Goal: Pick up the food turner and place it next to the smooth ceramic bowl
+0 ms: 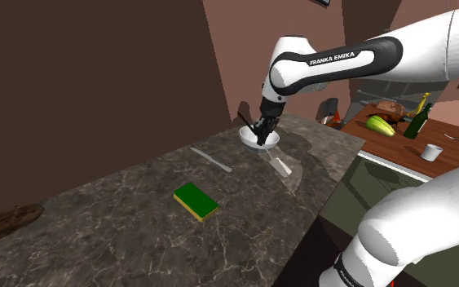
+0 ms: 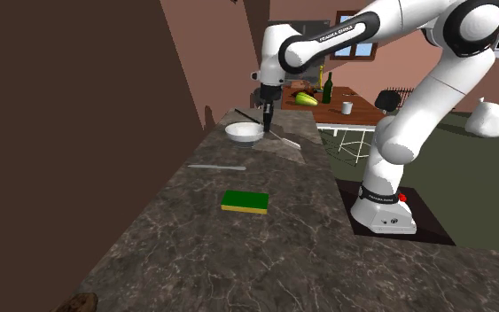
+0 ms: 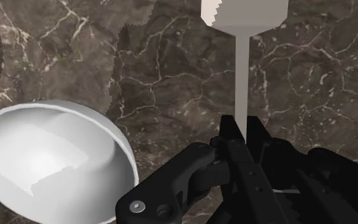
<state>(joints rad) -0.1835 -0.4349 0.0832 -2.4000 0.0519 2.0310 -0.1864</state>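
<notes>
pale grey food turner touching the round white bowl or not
Apart. The wrist view shows dark marbled counter between the pale grey food turner and the round white bowl.

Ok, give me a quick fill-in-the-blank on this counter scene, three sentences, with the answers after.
1. The gripper has its fingers shut on the food turner, clasping it by its ___.
2. The bowl just beside the gripper is coloured ___.
3. The sponge lying on the counter has a ___ top over a yellow layer.

Missing words: handle; white; green.
</notes>
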